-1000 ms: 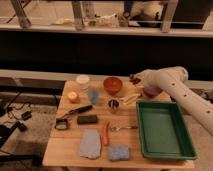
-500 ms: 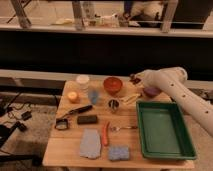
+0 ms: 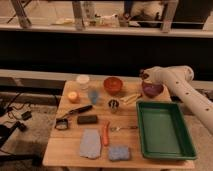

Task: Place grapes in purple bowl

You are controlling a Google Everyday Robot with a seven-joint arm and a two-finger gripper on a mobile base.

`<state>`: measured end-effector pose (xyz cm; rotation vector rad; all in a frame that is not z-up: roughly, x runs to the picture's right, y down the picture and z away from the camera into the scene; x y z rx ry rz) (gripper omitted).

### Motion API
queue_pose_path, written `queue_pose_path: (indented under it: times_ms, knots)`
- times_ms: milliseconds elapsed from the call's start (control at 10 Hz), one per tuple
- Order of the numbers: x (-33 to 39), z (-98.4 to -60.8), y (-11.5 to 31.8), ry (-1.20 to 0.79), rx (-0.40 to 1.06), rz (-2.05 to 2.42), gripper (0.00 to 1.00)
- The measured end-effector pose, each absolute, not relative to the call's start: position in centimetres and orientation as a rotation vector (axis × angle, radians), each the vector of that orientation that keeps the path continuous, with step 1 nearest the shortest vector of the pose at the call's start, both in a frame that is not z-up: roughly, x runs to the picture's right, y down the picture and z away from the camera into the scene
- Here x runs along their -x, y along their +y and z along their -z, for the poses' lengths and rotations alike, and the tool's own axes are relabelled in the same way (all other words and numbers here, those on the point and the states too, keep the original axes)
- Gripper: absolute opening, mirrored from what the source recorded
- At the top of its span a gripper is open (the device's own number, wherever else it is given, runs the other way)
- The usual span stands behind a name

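Gripper [image 3: 144, 75] has drifted slightly right and toward the back versus half a second ago, closing on the purple bowl [image 3: 152, 89]. Nothing on the table has shifted. The gripper now sits just above the bowl's back-left rim, not yet over the centre. Its arm [image 3: 185, 90] reaches in from the right, past the back corner of the green tray [image 3: 162, 129]. It's presumably kept high so the forearm clears the tray wall and the bowl rim.

Re the grapes [image 3: 145, 78]: there's a small dark reddish lump at the gripper tip, so I read them as carried, off the table, at the bowl's edge. The gripper is still closed on them; that end is just a dark blob.

That bowl sits at the back right of the wooden table [image 3: 65, 150], near the orange-red bowl [image 3: 113, 85] on its left. A pale yellow item [image 3: 131, 98] lies in front, between the two. Two similar bowls close together is the obvious mix-up, but the tip is clearly on the purple side.

Judgement: late transport, release pending. Next needs a bit more travel right over the hollow, then a low release. Dropping at the rim risks berries bouncing out toward the tray or off the back edge.
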<state>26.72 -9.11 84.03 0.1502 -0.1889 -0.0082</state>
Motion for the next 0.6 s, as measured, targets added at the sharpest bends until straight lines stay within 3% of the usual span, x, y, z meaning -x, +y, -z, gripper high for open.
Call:
queue_pose_path:
  times_ms: [600]
  knots:
    - [-29.7, -87.5, -8.4, -0.128, -0.123, -0.026, 0.06]
